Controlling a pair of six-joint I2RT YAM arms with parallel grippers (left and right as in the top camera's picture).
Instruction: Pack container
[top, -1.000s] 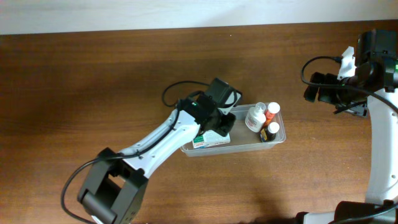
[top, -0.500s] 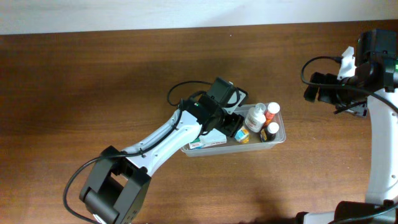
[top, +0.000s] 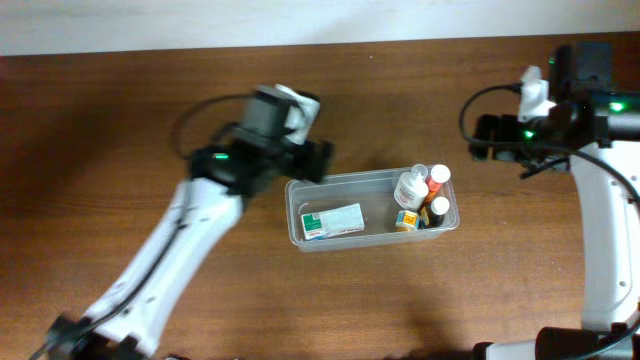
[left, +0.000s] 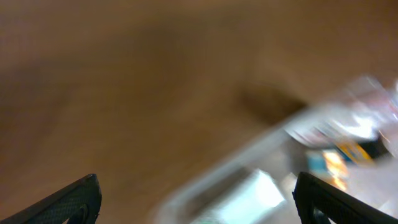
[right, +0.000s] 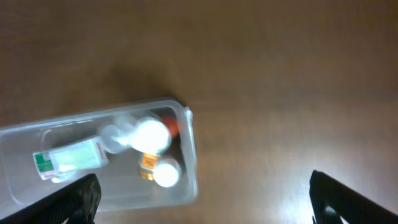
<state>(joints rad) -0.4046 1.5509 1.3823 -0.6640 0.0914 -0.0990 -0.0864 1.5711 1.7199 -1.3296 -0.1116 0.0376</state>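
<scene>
The clear container (top: 340, 178) sits at the table's middle. Inside lie a white-and-green box (top: 333, 221), a white bottle (top: 410, 188), an orange bottle (top: 437, 180), a small orange-yellow item (top: 405, 220) and a dark white-capped bottle (top: 438, 210). My left gripper (top: 312, 162) hovers just off the container's back left corner, blurred. In the left wrist view the left gripper (left: 199, 205) is open and empty above the blurred container (left: 261, 155). My right gripper (top: 488, 140) hangs to the container's right, apart from it. It also stands open and empty (right: 202, 202), with the container (right: 189, 155) below left.
Brown wooden table (top: 120, 120) all round the container. A pale wall strip (top: 300, 20) runs along the far edge. Black cables loop behind both wrists.
My left gripper opened, left the small orange-yellow item in the container, and pulled back up and left out of it. The right arm shifted slightly left.
</scene>
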